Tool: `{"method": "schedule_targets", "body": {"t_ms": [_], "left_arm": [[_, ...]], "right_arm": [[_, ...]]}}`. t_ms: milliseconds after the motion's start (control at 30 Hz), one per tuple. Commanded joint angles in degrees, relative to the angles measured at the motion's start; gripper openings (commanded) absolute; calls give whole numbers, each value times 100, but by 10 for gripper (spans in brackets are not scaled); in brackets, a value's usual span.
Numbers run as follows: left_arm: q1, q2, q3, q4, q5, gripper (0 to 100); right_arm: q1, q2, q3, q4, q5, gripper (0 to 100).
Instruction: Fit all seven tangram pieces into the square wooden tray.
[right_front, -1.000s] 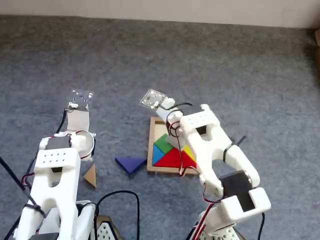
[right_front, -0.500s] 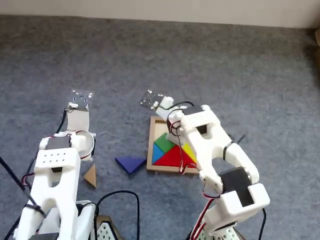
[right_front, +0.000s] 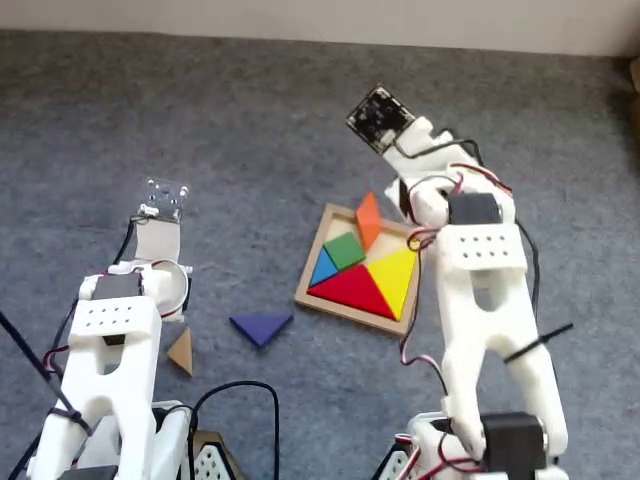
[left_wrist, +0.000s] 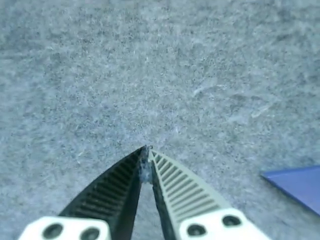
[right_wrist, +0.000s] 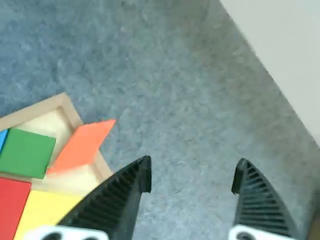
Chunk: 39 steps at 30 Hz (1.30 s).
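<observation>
The square wooden tray (right_front: 318, 233) lies skewed on the grey carpet. It holds a green square (right_front: 344, 250), a small blue triangle (right_front: 322, 270), a red triangle (right_front: 352, 291) and a yellow triangle (right_front: 393, 275). An orange parallelogram (right_front: 368, 220) lies askew over the tray's far rim (right_wrist: 65, 102). On the carpet to the left of the tray lie a dark blue triangle (right_front: 262, 326) and a tan triangle (right_front: 181, 352). My right gripper (right_wrist: 195, 170) is open above bare carpet just past the orange piece (right_wrist: 80, 145). My left gripper (left_wrist: 147, 152) is shut and holds nothing, with the dark blue triangle (left_wrist: 295, 185) off to its side.
A pale wall (right_wrist: 280, 55) runs along the carpet's far edge, close beyond the right gripper. The left arm (right_front: 120, 320) stands at the left and the right arm (right_front: 480, 290) beside the tray. Black cables (right_front: 235, 395) lie near the bases.
The right arm has swung up and to the right, off the tray. The tray has turned and slid toward the far wall. The orange parallelogram now shows at its far rim. The left arm kept still.
</observation>
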<state>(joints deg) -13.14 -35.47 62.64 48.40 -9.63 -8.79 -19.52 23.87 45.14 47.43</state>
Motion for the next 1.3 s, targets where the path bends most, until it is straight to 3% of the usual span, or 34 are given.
{"method": "schedule_targets", "body": {"t_ms": [0, 133, 333, 467, 700, 1267], "left_arm": [[-57, -110, -31, -88, -70, 7], [-57, -110, -31, -88, -70, 7], [-57, -110, -31, -88, -70, 7], [-57, -110, -22, -79, -70, 7], [-66, -110, -22, -79, -70, 7], [-66, -110, -22, -70, -88, 7]], "right_arm": [[84, -532, 295, -84, -9, 261], [66, -567, 523, -84, -888, 261], [-365, 92, 505, -57, -2998, 261], [-787, 848, -48, 242, -3666, 261], [-1024, 1991, -1200, 813, -4229, 261], [-1033, 3574, -3108, 1086, -4255, 260]]}}
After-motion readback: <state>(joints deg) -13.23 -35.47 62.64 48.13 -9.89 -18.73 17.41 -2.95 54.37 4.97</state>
